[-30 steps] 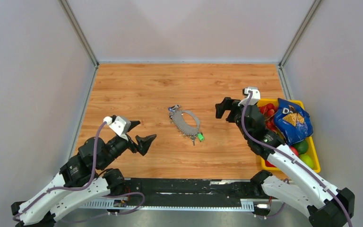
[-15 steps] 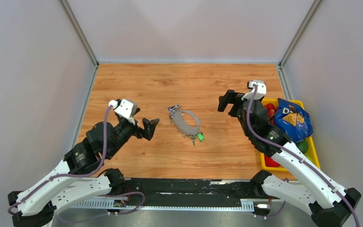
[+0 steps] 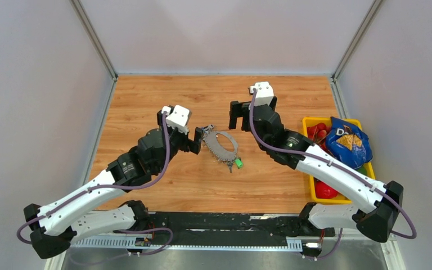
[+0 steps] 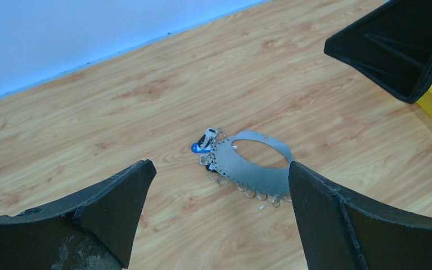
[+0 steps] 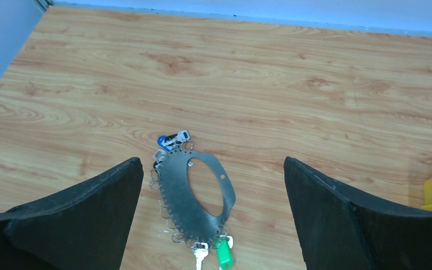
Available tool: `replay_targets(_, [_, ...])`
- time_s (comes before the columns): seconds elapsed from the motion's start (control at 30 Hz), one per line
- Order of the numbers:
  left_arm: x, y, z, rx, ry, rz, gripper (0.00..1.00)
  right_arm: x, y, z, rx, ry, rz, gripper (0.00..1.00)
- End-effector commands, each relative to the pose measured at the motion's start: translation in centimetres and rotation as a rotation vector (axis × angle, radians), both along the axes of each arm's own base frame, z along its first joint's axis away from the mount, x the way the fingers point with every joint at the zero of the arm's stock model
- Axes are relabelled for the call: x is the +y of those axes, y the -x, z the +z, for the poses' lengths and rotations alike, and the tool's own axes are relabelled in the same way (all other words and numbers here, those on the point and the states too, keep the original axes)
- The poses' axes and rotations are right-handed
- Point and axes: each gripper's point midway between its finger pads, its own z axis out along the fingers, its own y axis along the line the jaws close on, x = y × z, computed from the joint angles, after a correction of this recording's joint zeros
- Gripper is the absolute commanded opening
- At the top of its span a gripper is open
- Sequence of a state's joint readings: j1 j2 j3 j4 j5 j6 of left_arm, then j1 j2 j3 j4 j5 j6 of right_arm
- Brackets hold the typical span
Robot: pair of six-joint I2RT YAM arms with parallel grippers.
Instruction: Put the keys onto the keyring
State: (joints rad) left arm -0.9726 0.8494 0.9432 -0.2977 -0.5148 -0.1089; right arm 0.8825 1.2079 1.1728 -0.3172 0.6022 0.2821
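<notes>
The keyring (image 3: 215, 147), a flat silver-grey oval loop fringed with small rings, lies flat mid-table. It also shows in the left wrist view (image 4: 247, 174) and the right wrist view (image 5: 175, 191). A blue-tagged key (image 4: 199, 147) (image 5: 162, 140) sits at its far end. A silver key (image 5: 199, 256) and a green tag (image 5: 223, 256) (image 3: 239, 163) hang at its near end. My left gripper (image 3: 196, 140) (image 4: 219, 169) is open and empty, just left of the ring. My right gripper (image 3: 241, 115) (image 5: 212, 160) is open and empty, just beyond and right of it.
A yellow bin (image 3: 373, 188) at the right edge holds a blue chip bag (image 3: 346, 143) and red and green fruit. Grey walls enclose the wooden table on three sides. The right gripper's finger (image 4: 405, 50) shows at the upper right of the left wrist view.
Both arms have closed in on the keyring: the left moved up and right, the right moved left away from the bin. The keyring has not moved.
</notes>
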Motion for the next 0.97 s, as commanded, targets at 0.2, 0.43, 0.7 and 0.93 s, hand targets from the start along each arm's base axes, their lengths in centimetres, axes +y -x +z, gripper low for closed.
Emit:
replay_targets(0.2, [1.2, -3.6, 2.1, -0.041, 0.102, 0.079, 1.00, -0.5, -1.7, 1.2, -0.057, 0.021, -0.095, 1.00])
replay_targets(0.43, [3.2, -4.8, 1.8, -0.049, 0.158, 0.112, 1.00, -1.8, -1.5, 0.8, -0.062, 0.075, -0.123, 1.00])
replay_targets(0.7, [2.7, -4.3, 2.3, -0.040, 0.185, 0.071, 1.00, -3.7, -1.3, 1.4, -0.073, 0.073, -0.204, 1.00])
replay_targets(0.93, [2.6, -3.3, 3.0, -0.053, 0.200, 0.029, 1.00, -3.6, -0.7, 1.4, -0.041, 0.079, -0.166, 1.00])
